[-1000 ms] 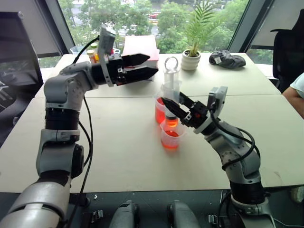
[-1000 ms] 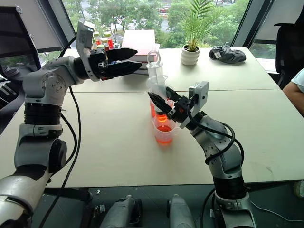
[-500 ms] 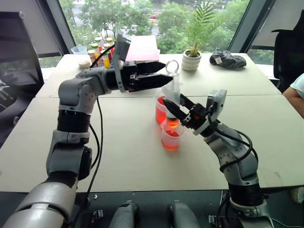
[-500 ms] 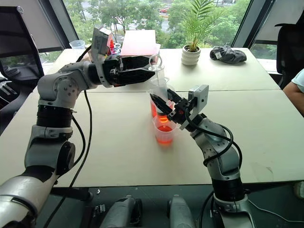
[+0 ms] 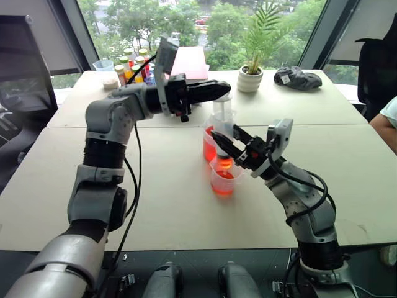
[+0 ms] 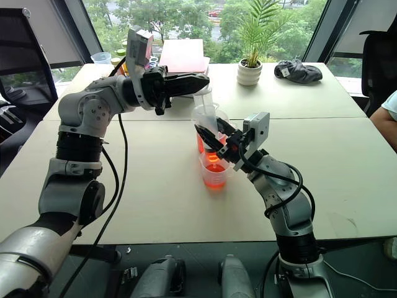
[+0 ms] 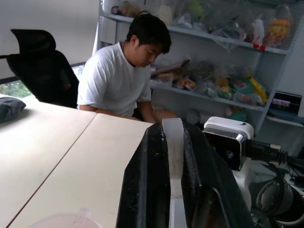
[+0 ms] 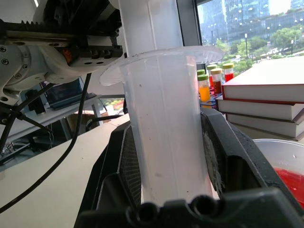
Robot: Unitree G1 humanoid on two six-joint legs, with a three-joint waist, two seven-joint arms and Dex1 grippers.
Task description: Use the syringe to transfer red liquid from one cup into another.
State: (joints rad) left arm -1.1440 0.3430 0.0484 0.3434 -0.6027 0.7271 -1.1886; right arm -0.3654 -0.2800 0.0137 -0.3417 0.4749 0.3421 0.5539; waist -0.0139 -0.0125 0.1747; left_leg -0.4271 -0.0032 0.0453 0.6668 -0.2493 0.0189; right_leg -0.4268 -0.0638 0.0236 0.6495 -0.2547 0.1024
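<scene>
Bare desk (image 5: 155, 186) lies open in front of and to both sides of the two cups. The shorter cup (image 5: 223, 181) stands touching the taller cup (image 5: 209, 144) behind it. Above them the upright syringe (image 5: 222, 124) blocks the way, clamped by the right gripper (image 5: 218, 138) low and the left gripper (image 5: 224, 89) at its plunger. Books (image 5: 189, 62), bottles (image 5: 133, 65) and a potted plant (image 5: 251, 77) line the far edge.
</scene>
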